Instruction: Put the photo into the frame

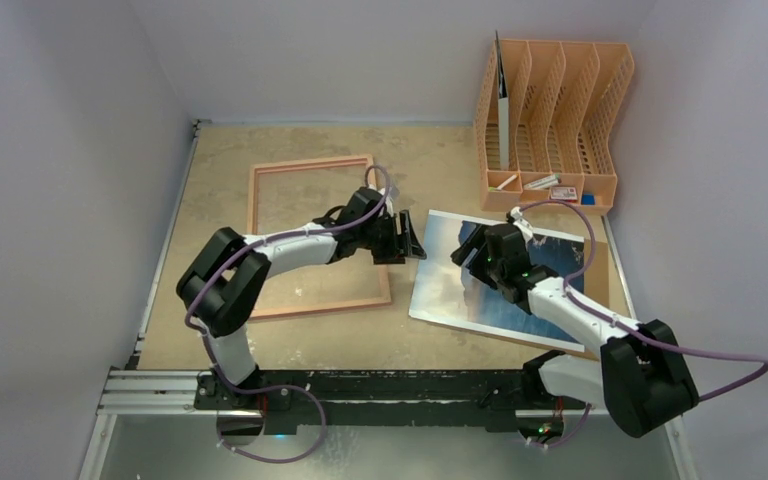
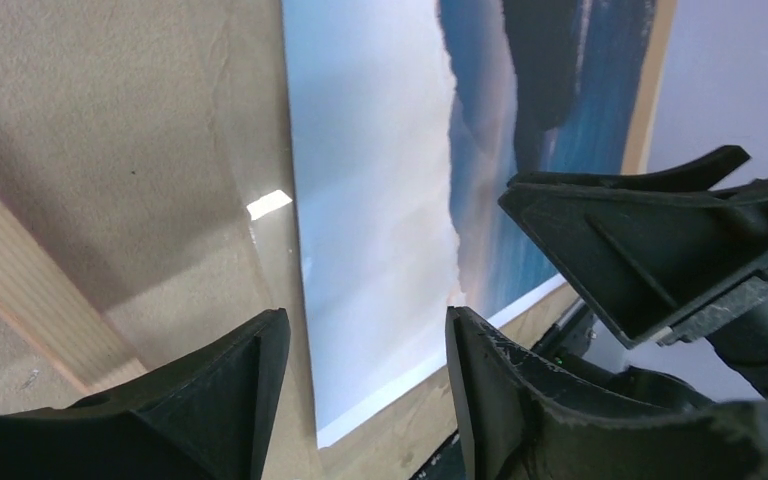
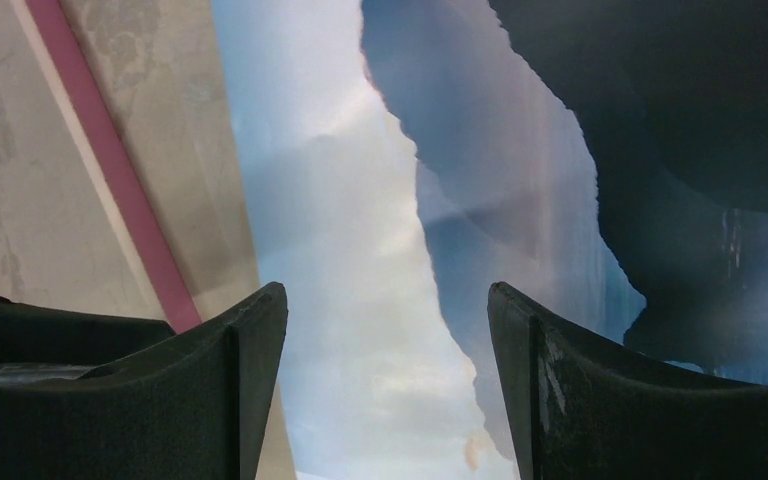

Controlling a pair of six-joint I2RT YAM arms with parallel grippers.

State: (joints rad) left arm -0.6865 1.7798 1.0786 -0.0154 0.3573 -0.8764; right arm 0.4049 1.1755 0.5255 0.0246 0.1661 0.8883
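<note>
Black ribbed plastic formed both claws, and each stood apart with nothing between its fingers. The left claw [image 2: 365, 330] hung low over the photo [image 2: 380, 200], its gap at the print's short left edge. The right claw [image 3: 385, 300], wide, hovered over the middle of the print, where pale sky met dark cliff.

Beneath both claws the photo lay flat and face up, a thin glossy sheet. It rested on a brown hardboard backing sheet [image 2: 652, 80] that showed as a strip past the print's far side from the left claw. Just behind the left claw, under that arm, lay the frame [image 1: 310, 163], a thin pinkish-tan wooden rectangle flat on the mottled tan bench [image 1: 430, 160], apart from the photo. Well beyond the right claw stood an orange plastic lattice file rack [image 1: 560, 100].

The step in hand looked like lifting the photo by its edge. The next move would probably call for working a finger under that flat edge, awkward on so thin a sheet, then closing and carrying it across to the frame.
</note>
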